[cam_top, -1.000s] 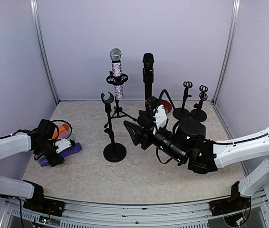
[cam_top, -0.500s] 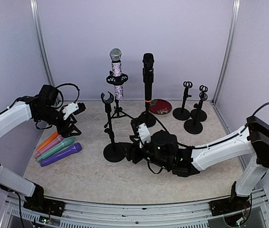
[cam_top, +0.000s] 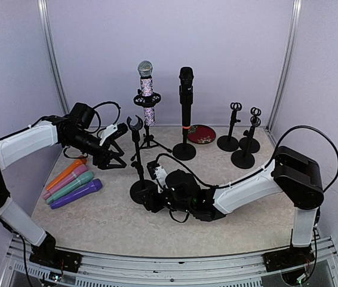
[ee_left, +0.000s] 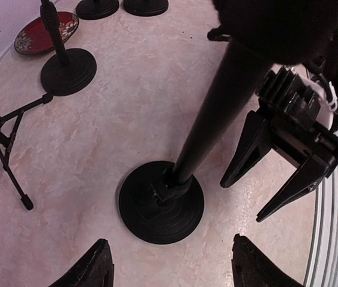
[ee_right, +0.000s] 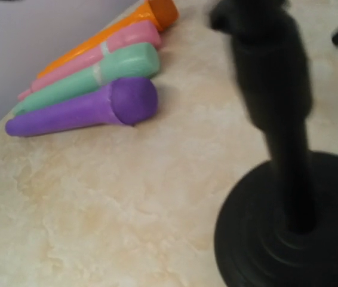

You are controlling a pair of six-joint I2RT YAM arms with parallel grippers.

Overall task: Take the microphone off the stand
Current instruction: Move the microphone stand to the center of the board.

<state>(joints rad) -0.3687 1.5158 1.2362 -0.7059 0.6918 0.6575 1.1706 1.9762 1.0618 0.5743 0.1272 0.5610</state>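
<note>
Two microphones stand upright at the back: a sparkly microphone (cam_top: 147,89) on a tripod stand (cam_top: 148,140) and a black microphone (cam_top: 186,95) on a round-base stand (cam_top: 184,150). In front of them is an empty clip stand (cam_top: 135,149) with a round base (ee_left: 161,203). My left gripper (cam_top: 120,148) hangs open just left of that empty stand's pole, looking down on its base, with open fingertips (ee_left: 97,266) at the frame's bottom. My right gripper (ee_left: 241,202) is low beside the base, open and holding nothing. Its own fingers do not show in the right wrist view.
Purple (ee_right: 85,110), green (ee_right: 91,75), pink and orange microphones lie side by side at the left (cam_top: 73,184). A red dish (cam_top: 202,133) and three empty stands (cam_top: 243,140) sit at the back right. The tripod's legs (ee_left: 2,137) spread behind the empty stand.
My left arm left the coloured microphones and swung right to the empty stand. My right arm swept left and down to that stand's base.
</note>
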